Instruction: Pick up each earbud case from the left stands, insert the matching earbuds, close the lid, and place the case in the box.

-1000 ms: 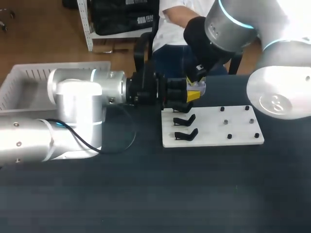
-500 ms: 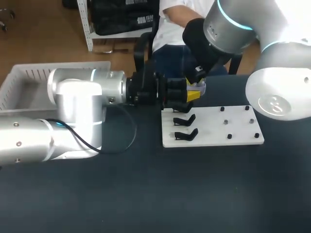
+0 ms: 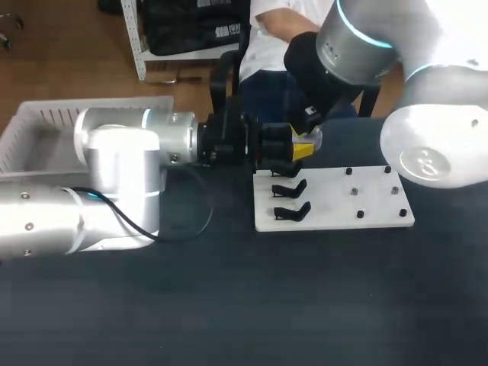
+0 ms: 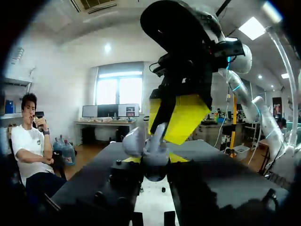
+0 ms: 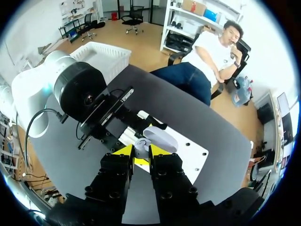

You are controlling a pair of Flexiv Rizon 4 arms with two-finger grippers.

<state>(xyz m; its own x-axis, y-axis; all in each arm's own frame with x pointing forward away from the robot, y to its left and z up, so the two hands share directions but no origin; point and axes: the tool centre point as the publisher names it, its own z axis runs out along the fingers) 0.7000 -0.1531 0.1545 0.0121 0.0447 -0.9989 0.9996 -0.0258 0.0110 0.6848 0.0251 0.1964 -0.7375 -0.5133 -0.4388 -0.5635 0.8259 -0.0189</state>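
From the head view we are seeing our left gripper (image 3: 293,150) and right gripper (image 3: 309,131) meeting above the far left corner of the white board (image 3: 366,202). The pale earbud case (image 3: 314,139) is showing between them. Three black stands (image 3: 290,187) are standing bare on the board's left side. The white box (image 3: 30,126) is sitting at the far left of the dark tabletop (image 3: 229,305).

The left wrist view is giving us what the head view hides. Our left gripper is clamping the earbud case (image 4: 141,143) from both sides, its lid standing open. The right gripper (image 4: 178,117) is hanging just above the case.

In the right wrist view we are looking down on the open case (image 5: 160,137), just ahead of our right gripper (image 5: 137,155). This gripper is holding an earbud.
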